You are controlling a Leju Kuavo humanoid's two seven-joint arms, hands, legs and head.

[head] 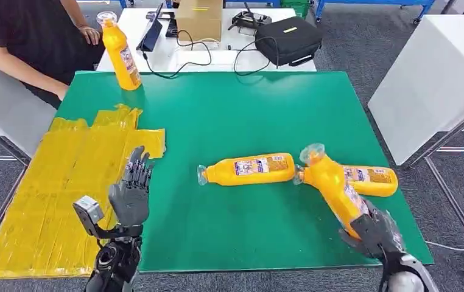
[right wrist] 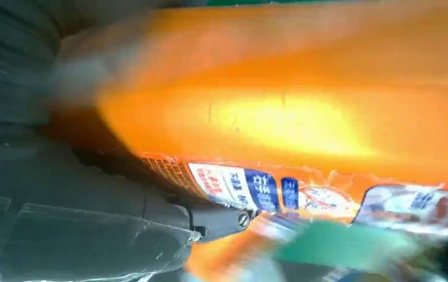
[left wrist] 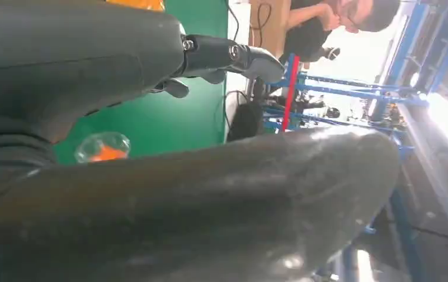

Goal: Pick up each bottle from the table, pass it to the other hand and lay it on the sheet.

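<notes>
My right hand (head: 372, 233) grips the base of an orange bottle (head: 334, 187), tilted up with its clear cap toward the table's middle; close up the same bottle (right wrist: 280, 117) is blurred against the hand. Two more orange bottles lie on the green table (head: 229, 109): one (head: 248, 170) in the middle, one (head: 371, 180) behind the held bottle. A fourth bottle (head: 120, 52) stands upright at the far left corner. The yellow sheet (head: 53, 182) covers the table's left side. My left hand (head: 132, 191) hovers open at the sheet's right edge, fingers straight; the left hand (left wrist: 151, 70) has a bottle's cap (left wrist: 103, 147) beyond it.
A person (head: 22, 36) sits at the far left corner, one hand near the upright bottle. Behind the green table a white table holds a cardboard box (head: 199, 18), a black bag (head: 287, 39) and cables. A white cabinet (head: 430, 79) stands to the right.
</notes>
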